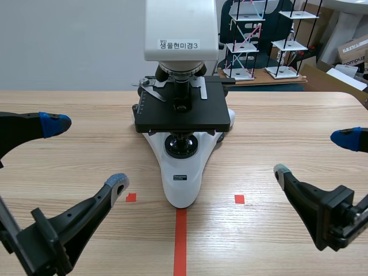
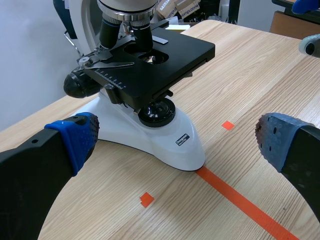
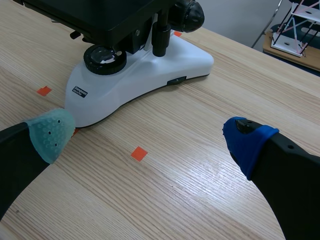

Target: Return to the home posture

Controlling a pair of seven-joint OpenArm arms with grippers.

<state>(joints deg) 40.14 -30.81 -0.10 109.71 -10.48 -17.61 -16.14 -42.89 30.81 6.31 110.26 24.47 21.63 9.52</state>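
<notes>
Well above the left and right sides of the wooden table (image 1: pixel 69 109), the left gripper (image 1: pixel 86 155) and right gripper (image 1: pixel 315 154) hang with jaws released, grasping nothing. Between and beyond them stands a white-and-black microscope (image 1: pixel 181 172). White model racks (image 1: pixel 247 40) stand past the table.

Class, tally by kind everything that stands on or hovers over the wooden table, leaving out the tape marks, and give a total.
Microscope: 1
Robot claws: 2, the left claw and the right claw, both open
Total: 3
</notes>
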